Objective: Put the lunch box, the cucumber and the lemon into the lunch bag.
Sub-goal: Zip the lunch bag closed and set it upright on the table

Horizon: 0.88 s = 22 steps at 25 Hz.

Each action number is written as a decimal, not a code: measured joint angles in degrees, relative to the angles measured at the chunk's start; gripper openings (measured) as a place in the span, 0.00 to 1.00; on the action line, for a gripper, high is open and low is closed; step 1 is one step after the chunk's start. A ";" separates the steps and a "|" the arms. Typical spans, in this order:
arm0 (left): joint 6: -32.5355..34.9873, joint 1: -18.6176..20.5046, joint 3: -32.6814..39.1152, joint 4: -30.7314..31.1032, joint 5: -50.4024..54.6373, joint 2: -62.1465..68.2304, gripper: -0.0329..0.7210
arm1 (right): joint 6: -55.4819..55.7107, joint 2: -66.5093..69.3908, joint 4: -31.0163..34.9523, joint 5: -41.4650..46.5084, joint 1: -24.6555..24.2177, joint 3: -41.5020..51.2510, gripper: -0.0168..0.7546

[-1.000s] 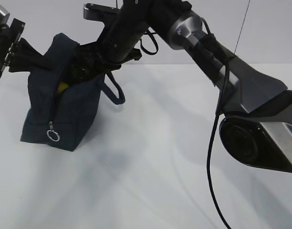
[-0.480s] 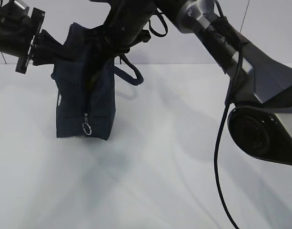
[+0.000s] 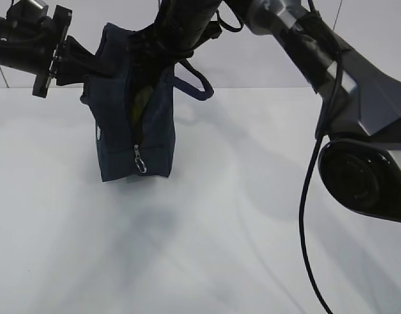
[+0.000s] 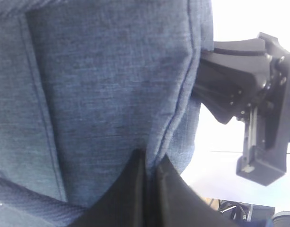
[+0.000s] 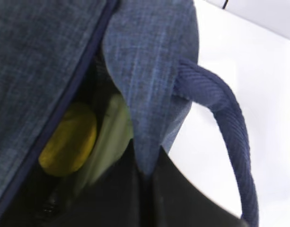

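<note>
Hanging between both claws, the lunch bag [image 3: 131, 111] is pinched by left claw [image 4: 152, 189] and right claw [image 5: 145, 189].

1. Exterior view: I see bright, even light on the white table [image 3: 207, 248]; soft, faint shadows spread below and right of the lunch bag [image 3: 131, 111].
2. Left wrist view: fabric weave fairly sharp; upper right of frame blown out white.
3. Right wrist view: I get soft focus throughout; the lemon [image 5: 69, 139] is blurred, the bag interior dim.
</note>
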 joint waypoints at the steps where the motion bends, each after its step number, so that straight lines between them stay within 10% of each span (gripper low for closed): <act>1: -0.04 0.00 0.00 -0.14 0.00 0.00 0.04 | -0.54 0.00 -0.29 0.00 0.00 0.00 0.02; 22: -0.26 0.00 0.00 -4.82 1.61 0.00 0.04 | -4.65 -4.33 0.01 0.23 0.00 0.00 0.02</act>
